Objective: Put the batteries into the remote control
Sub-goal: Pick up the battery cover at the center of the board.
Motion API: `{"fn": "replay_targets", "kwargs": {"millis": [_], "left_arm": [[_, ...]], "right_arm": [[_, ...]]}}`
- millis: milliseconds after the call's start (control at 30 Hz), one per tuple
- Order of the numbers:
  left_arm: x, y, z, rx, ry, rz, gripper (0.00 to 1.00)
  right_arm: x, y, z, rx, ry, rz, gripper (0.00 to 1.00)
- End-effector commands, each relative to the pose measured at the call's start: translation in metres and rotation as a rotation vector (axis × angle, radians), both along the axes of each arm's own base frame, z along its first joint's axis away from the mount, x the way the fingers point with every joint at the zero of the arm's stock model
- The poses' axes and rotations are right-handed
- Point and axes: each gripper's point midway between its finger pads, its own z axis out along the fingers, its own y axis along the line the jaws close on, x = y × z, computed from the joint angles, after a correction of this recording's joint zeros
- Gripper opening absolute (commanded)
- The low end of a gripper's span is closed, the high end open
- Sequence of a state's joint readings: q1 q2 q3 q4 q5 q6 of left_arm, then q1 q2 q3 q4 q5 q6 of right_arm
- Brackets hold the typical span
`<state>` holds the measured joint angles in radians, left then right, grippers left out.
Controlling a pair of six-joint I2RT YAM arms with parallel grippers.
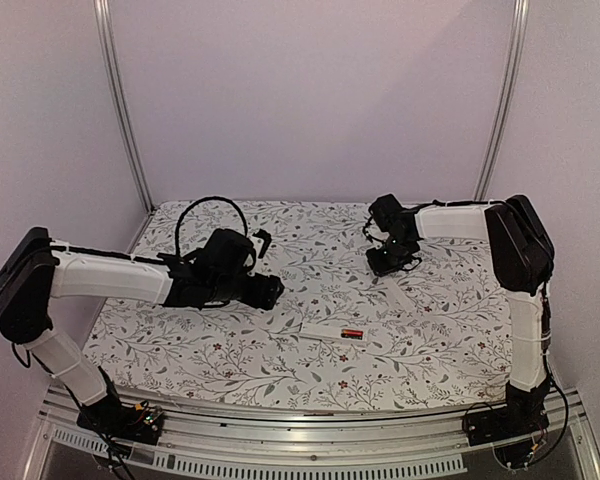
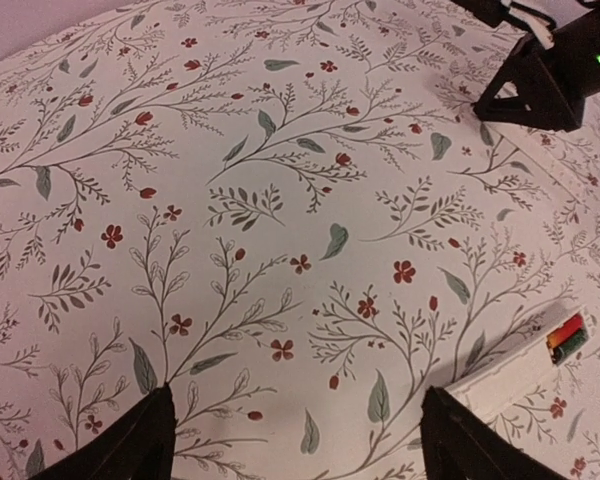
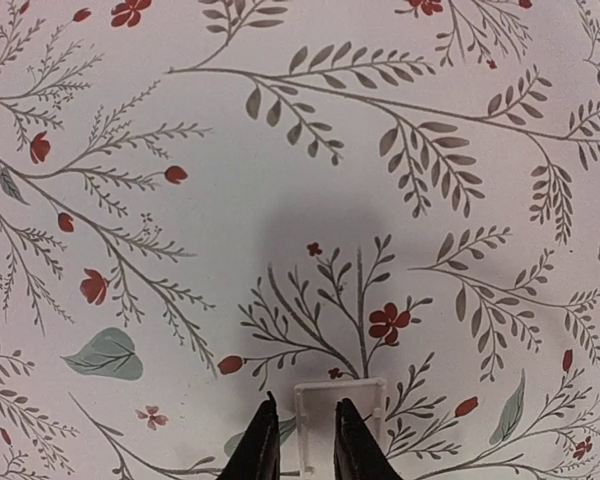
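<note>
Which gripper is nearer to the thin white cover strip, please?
Right. The right gripper sits at one end of the cover strip; the left gripper hovers far to its left.

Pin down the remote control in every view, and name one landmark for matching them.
Top external: the remote control lies low centre, between the arms, with the red batteries at its right end.
Left wrist: near the lower right corner, batteries showing.
Right wrist: not in it.
Shared landmark: the right gripper, which is upper right in the left wrist view and right of centre from above.
</note>
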<state>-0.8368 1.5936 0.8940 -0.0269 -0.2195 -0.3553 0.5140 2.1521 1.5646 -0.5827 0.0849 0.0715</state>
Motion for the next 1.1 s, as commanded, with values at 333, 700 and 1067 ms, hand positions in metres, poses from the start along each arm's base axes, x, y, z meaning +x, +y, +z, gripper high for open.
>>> {"fn": "replay_targets", "kwargs": {"millis": [333,700,1067], "left_arm": [[0.008,0.001,0.001,-0.021,0.012,-0.008,0.84],[0.009,0.001,0.0,-0.02,0.018,-0.009,0.84],[0.008,0.001,-0.002,-0.02,0.022,-0.013,0.84]], "right_arm": [[0.007,-0.012,-0.003,-0.045,-0.013,-0.041,0.16],[0.008,-0.014,-0.014,-0.048,0.004,-0.04,0.1],[0.004,-0.015,-0.027,-0.056,0.028,-0.033,0.04]]}}
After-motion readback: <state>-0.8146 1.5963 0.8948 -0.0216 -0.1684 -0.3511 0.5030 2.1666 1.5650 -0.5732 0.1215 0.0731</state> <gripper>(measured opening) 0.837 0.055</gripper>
